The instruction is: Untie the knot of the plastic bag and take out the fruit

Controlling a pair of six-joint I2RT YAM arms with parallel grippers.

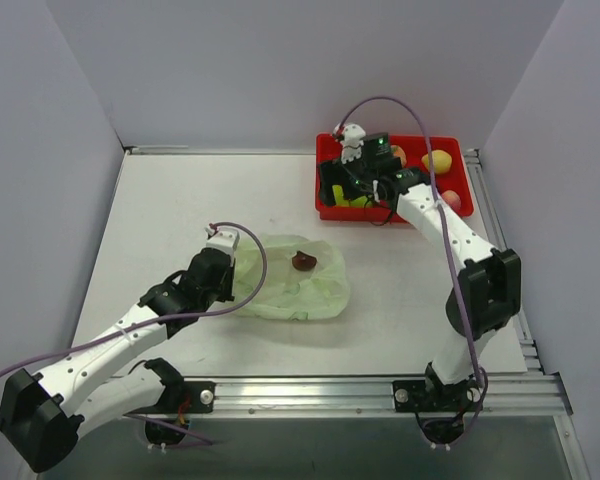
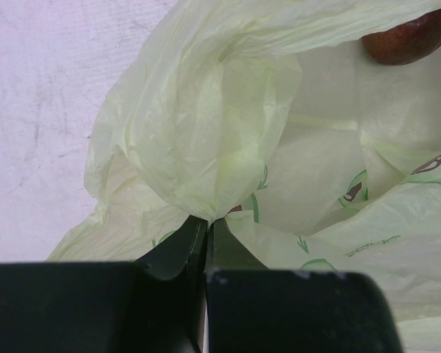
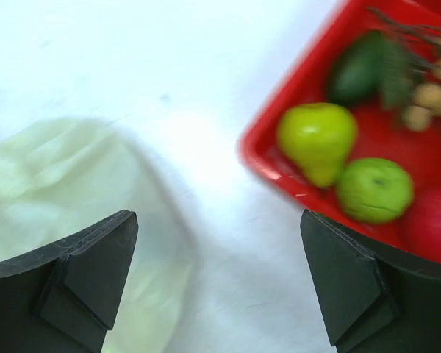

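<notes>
My left pincer [image 2: 207, 229] is closed on a fold of the plastic bag [image 1: 298, 288] at its 9 o'clock edge, with the mouth agape; my right pincer [image 3: 217, 220] stands wide open and empty over the near-left corner of the red tray [image 1: 330, 213]; the brown fruit [image 1: 303, 262] lies inside the bag on the table [image 1: 180, 200], at 3 o'clock from my left pincer and 7 o'clock from my right; the left is nearer but occupied, so I judge the reach falls to the right.

Pale green plastic bag [image 1: 310, 292], crumpled, mouth open, brown fruit [image 1: 304, 262] inside
</notes>
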